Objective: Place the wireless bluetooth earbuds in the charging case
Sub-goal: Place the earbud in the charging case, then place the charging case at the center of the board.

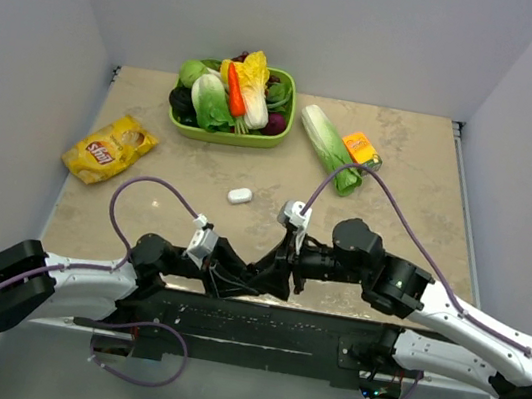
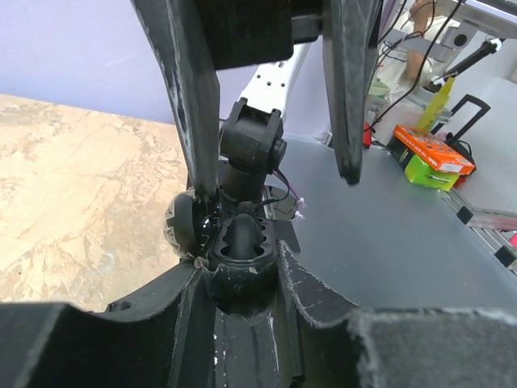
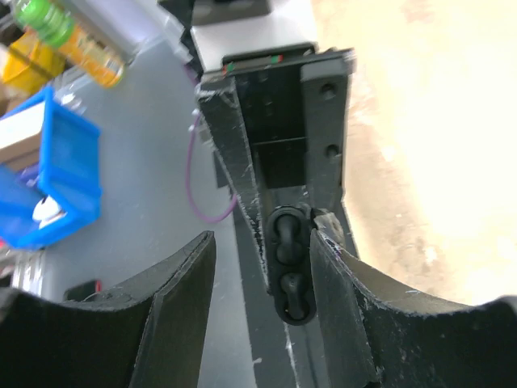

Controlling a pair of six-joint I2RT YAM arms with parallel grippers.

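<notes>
My left gripper (image 1: 259, 274) (image 2: 242, 271) is shut on a small black open charging case (image 2: 241, 252) (image 3: 291, 275) above the near table edge. Two black earbuds (image 3: 287, 236) sit in its wells, one above the other in the right wrist view. In the left wrist view only one earbud (image 2: 242, 233) shows. My right gripper (image 1: 282, 263) (image 3: 262, 238) stands open facing the case. Its right finger (image 3: 339, 299) is close beside the case and its left finger (image 3: 182, 307) is well apart. A small white oval case (image 1: 239, 195) lies shut on the table beyond the arms.
A green basket (image 1: 220, 137) of toy vegetables stands at the back. A cabbage (image 1: 330, 147) and an orange packet (image 1: 360, 148) lie to its right, a yellow chips bag (image 1: 109, 148) at the left. White walls close in the table.
</notes>
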